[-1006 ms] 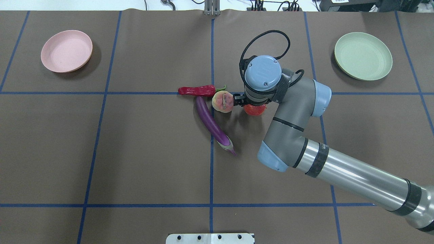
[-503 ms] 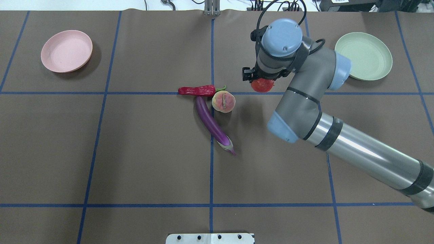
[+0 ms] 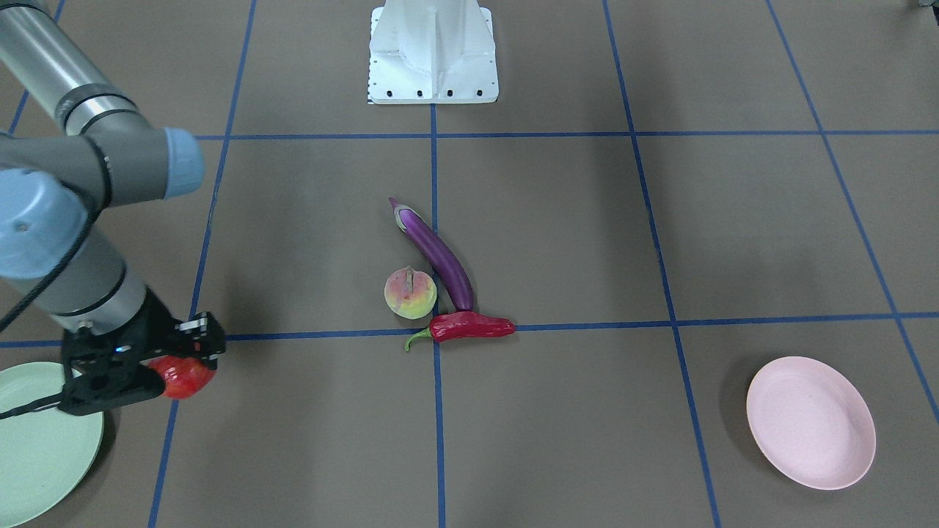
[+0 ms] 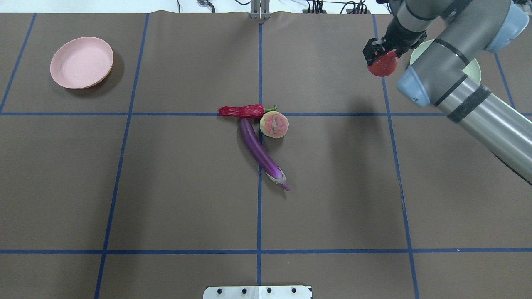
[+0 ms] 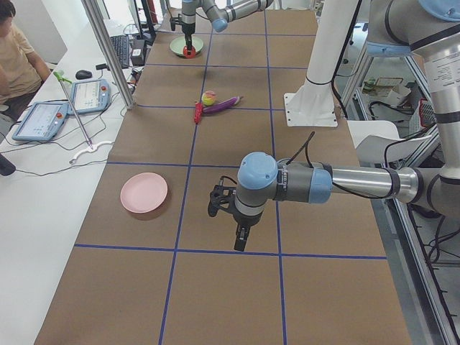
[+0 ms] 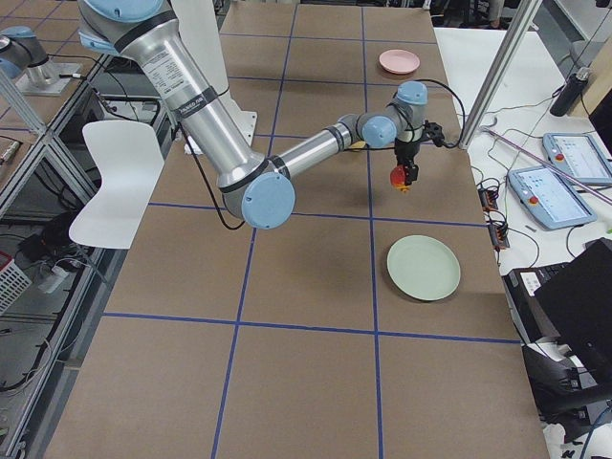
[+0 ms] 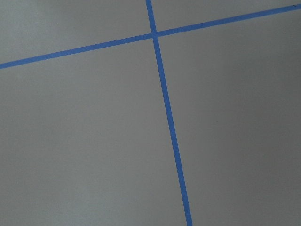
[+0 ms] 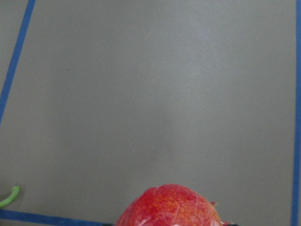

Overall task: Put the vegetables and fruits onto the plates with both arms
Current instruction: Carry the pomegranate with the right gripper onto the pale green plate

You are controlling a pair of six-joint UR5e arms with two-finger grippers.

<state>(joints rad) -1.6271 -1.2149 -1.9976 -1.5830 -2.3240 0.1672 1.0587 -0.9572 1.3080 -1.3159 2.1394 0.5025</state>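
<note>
Now the right gripper (image 4: 380, 57) clamps a round red-orange fruit (image 4: 382, 65); the pale mint-green plate (image 3: 44, 447) lies just beyond, toward the worktop's (image 4: 166, 187) right edge.

No legible text, labels or numbers in any view. There is dark print on the right arm (image 6: 191, 96) tube in the right side view, too small to read. The screens of the tablets (image 5: 90, 95) on the side bench show content, but it is blurred and unreadable. Both wrist views show no markings with text.
</note>
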